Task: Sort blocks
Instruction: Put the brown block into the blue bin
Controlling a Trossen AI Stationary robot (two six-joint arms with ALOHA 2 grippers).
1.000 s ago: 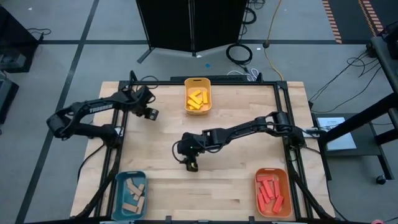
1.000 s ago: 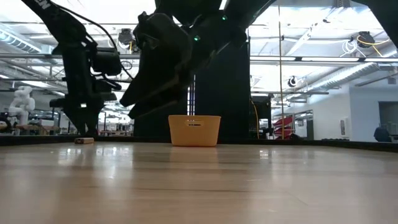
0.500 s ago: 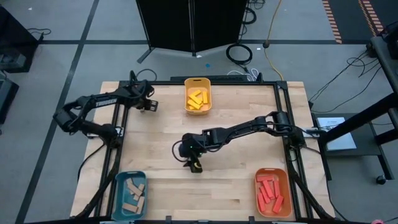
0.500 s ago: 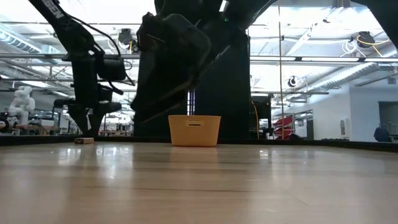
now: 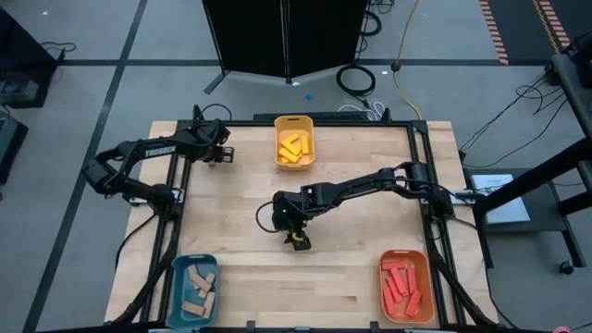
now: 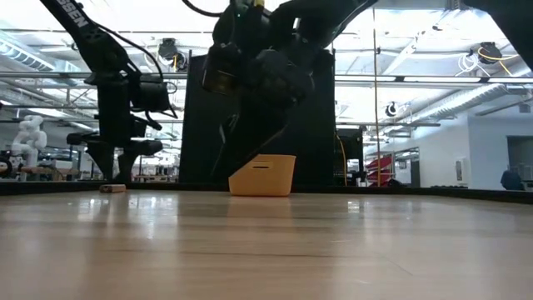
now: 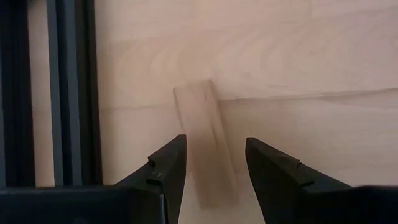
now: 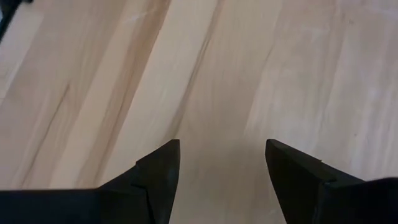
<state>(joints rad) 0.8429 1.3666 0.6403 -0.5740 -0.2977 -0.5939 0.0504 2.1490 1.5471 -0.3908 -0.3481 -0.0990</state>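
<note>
One tan wood block (image 7: 205, 143) lies flat on the table close to the black frame rail (image 7: 68, 93), and shows small in the low view (image 6: 112, 188). My left gripper (image 7: 214, 146) hangs open over it at the table's far left (image 5: 219, 154), one finger on each side, apart from it. My right gripper (image 8: 222, 149) is open and empty above bare wood in the table's middle (image 5: 296, 239). Yellow blocks lie in the yellow tray (image 5: 294, 165), tan ones in the teal tray (image 5: 176, 282), red ones in the orange tray (image 5: 425, 277).
The black frame (image 5: 176, 185) runs along the table's left, far and right sides. The yellow tray sits at the far edge, the teal tray at the near left corner, the orange tray at the near right corner. Open wood lies between them.
My left gripper has swung toward the far left corner and come over the tan block. My right gripper has drifted a little toward the table's right and turned, as the low view shows.
</note>
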